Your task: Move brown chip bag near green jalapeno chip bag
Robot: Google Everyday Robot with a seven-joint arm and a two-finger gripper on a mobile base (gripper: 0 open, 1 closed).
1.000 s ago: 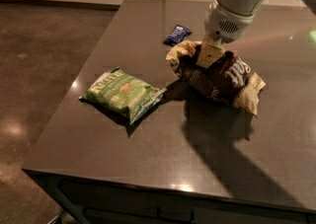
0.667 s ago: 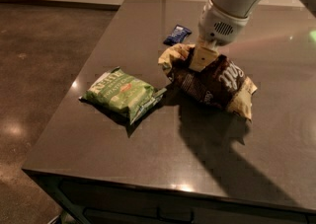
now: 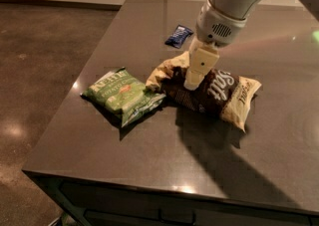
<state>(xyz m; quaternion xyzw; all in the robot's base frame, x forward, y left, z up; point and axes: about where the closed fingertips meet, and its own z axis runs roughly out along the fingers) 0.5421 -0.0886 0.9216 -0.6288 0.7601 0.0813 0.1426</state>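
Note:
The brown chip bag point(image 3: 219, 95) lies on the dark table point(image 3: 149, 160), crinkled, with tan ends and white script. Its left end touches or nearly touches the green jalapeno chip bag point(image 3: 122, 94), which lies flat to its left. My gripper point(image 3: 192, 84) comes down from the upper right on a white arm and presses into the upper left part of the brown bag, its jaws wide open. The fingertips are partly sunk in the bag's folds.
A small dark blue wrapper point(image 3: 178, 36) lies behind the brown bag, towards the table's far side. The table's left edge runs close to the green bag, with the floor point(image 3: 35, 70) below. The table's front edge is near the bottom.
My gripper has dragged the brown chip bag to the left. Its left end now sits against the green bag.

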